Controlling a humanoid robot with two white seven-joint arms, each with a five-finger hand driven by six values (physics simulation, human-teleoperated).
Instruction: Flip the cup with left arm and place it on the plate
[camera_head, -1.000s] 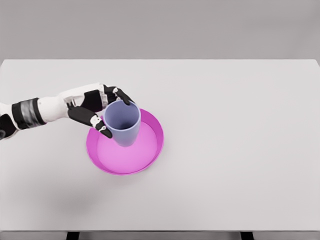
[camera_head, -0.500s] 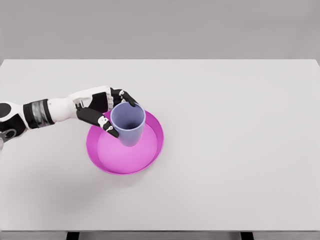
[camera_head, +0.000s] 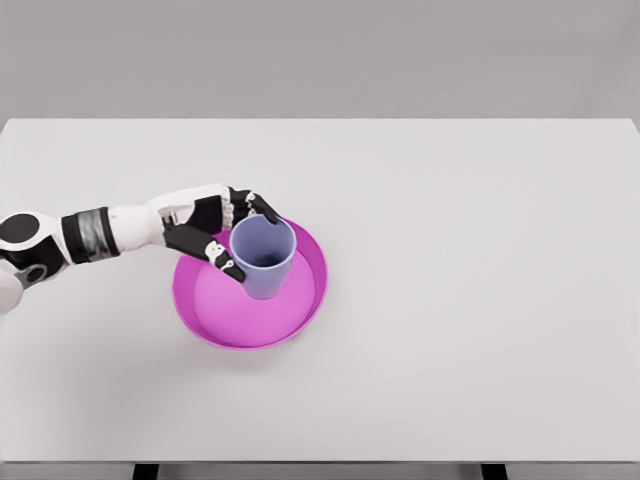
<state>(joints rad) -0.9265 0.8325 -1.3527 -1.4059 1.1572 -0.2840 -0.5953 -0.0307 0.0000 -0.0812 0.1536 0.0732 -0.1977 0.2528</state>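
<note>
Two things only sit on the wide, pale grey worktop (camera_head: 450, 300): a round magenta plastic plate with a raised rim (camera_head: 312, 290) and a lavender-blue plastic cup (camera_head: 263, 262). The plate lies left of the worktop's middle, with bare surface on every side of it, and nothing stands between it and the worktop's edges. Behind the worktop is a plain grey wall (camera_head: 320, 55), and two dark leg tops show at the bottom edge.

The cup is upright, mouth up, so its darker inside is visible from above. It tapers slightly toward its base and has no handle that can be seen. It stands within the plate's upper middle, its base over the plate's floor; whether the base touches the floor cannot be told from this view.

The left robot hand (camera_head: 212, 232), black-fingered on a white arm with a dark grey wrist band, comes in from the picture's left and reaches over the plate's upper-left rim. Its fingers (camera_head: 262, 207) curl round the cup's far side and its thumb (camera_head: 224, 259) presses the near-left side, so the hand is closed on the cup.
</note>
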